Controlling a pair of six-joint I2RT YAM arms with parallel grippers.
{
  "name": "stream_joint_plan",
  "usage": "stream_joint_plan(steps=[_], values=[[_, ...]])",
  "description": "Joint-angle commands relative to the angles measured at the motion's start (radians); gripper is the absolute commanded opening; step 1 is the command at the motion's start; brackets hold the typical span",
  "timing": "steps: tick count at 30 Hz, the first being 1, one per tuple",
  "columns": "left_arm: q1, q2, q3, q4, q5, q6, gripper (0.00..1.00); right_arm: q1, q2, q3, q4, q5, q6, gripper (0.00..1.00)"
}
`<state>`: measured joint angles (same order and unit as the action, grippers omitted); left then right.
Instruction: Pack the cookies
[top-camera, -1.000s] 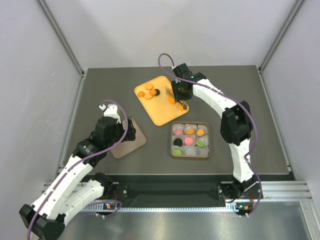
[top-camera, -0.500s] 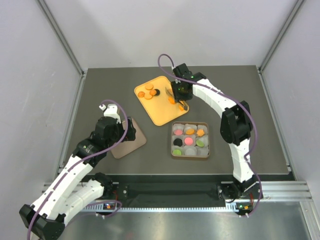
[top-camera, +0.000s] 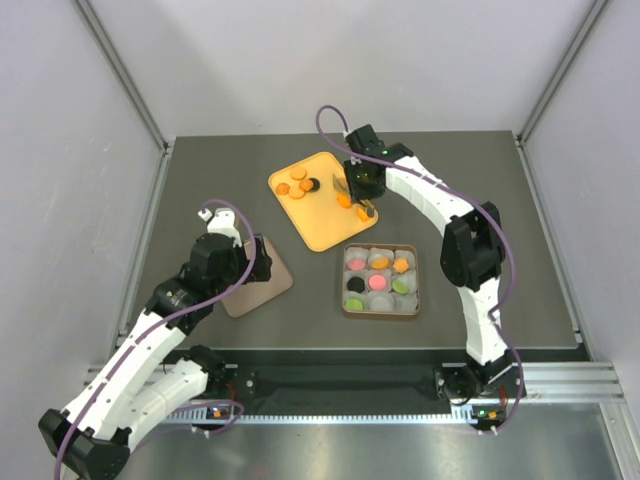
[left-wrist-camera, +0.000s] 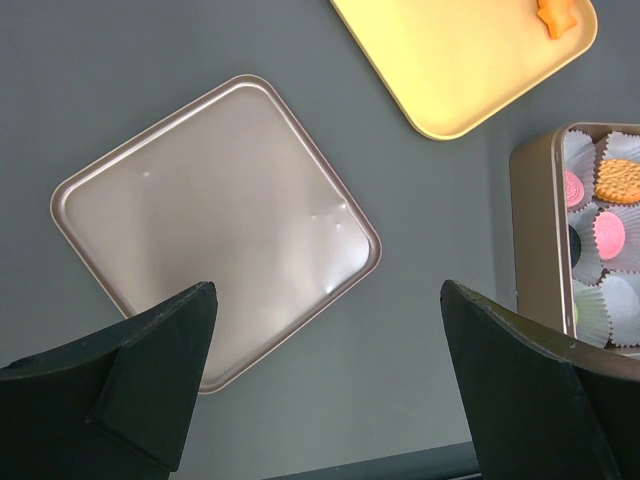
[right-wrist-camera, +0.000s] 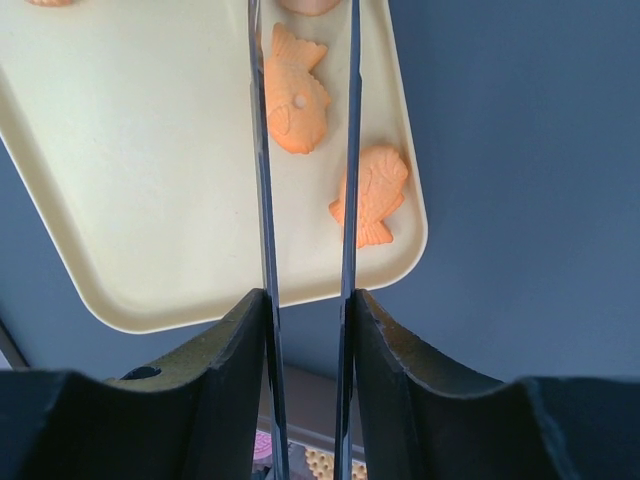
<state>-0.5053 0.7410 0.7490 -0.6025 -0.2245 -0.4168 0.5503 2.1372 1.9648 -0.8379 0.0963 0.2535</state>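
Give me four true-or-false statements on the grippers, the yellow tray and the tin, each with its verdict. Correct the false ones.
1. The left gripper hangs open above the lid. True.
2. The right gripper grips a green cookie. False: its fingers stand apart on either side of an orange fish-shaped cookie that lies on the yellow tray.
3. Every cup in the tin holds a cookie. False: two cups in the near row look empty.
4. A black cookie lies on the yellow tray. True.

One yellow tray (top-camera: 320, 232), one tin (top-camera: 381, 314) (nine paper cups (top-camera: 380, 303)), one lid (left-wrist-camera: 215, 220), two fish-shaped cookies (right-wrist-camera: 293, 95).
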Motion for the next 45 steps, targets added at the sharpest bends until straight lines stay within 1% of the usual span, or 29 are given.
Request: stream_joint_plan(steps=[1,11,21,25,30,36,38,41,42,43,45], values=[[-0.004,-0.02,0.0,0.021,-0.001,0.004,0.98,0.01,-0.026,0.065,0.008,0.003,-0.013,0.33],[-0.004,-0.02,0.0,0.02,-0.004,0.003,0.98,0.01,-0.1,0.075,0.008,-0.013,-0.01,0.33],[-0.004,-0.023,0.0,0.017,-0.01,0.001,0.98,0.011,-0.109,0.068,0.022,-0.02,-0.008,0.33],[-0.004,-0.022,0.0,0.018,-0.009,0.001,0.98,0.01,-0.16,0.039,0.025,-0.015,-0.01,0.33],[-0.004,-0.02,0.0,0.018,-0.004,0.003,0.98,0.013,-0.275,-0.085,0.06,-0.055,0.004,0.33],[-0.004,-0.035,0.0,0.018,-0.009,0.001,0.98,0.011,-0.492,-0.303,0.094,-0.145,0.021,0.33],[-0.004,-0.04,-0.002,0.017,-0.01,0.001,0.98,0.014,-0.591,-0.397,0.094,-0.167,0.027,0.33],[-0.004,-0.042,0.0,0.018,-0.01,0.0,0.98,0.014,-0.738,-0.529,0.08,-0.196,0.033,0.34],[-0.004,-0.043,0.0,0.017,-0.01,0.001,0.98,0.014,-0.775,-0.558,0.053,-0.201,0.033,0.34],[-0.004,-0.045,0.0,0.018,-0.01,0.0,0.98,0.014,-0.848,-0.619,0.039,-0.211,0.036,0.34],[-0.004,-0.045,0.0,0.017,-0.009,0.001,0.98,0.017,-0.919,-0.673,-0.021,-0.217,0.036,0.34]])
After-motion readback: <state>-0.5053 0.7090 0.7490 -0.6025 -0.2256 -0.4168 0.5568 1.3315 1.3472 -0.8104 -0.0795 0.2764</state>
